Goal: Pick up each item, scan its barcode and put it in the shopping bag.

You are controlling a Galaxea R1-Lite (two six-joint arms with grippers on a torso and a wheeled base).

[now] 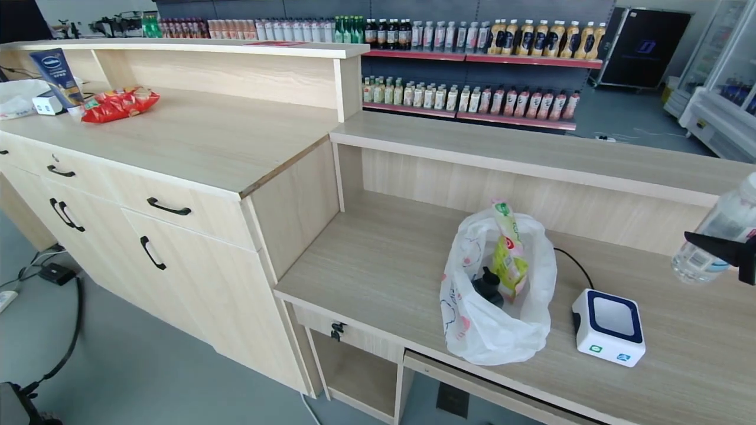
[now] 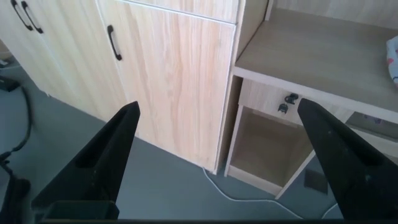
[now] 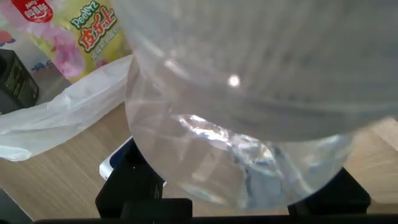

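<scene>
A clear water bottle (image 1: 717, 233) hangs tilted above the right end of the lower counter (image 1: 384, 260), with my right gripper (image 1: 732, 251) shut on it. Up close the bottle (image 3: 236, 93) sits between the right gripper (image 3: 242, 202) fingers, to the right of the scanner (image 3: 118, 165). The white and blue scanner (image 1: 609, 326) stands beside the white shopping bag (image 1: 502, 319). In the bag are a yellow-green snack packet (image 1: 509, 254) and a black item (image 1: 488, 286). My left gripper (image 2: 214, 162) is open and holds nothing, high over the floor in front of the cabinet doors (image 2: 174, 74).
On the higher counter at the far left lie a red snack bag (image 1: 120, 104), a blue packet (image 1: 56, 74) and a small white box (image 1: 47, 104). A black cable (image 1: 576, 265) runs from the scanner to the counter's back wall. Drink shelves (image 1: 472, 59) stand behind.
</scene>
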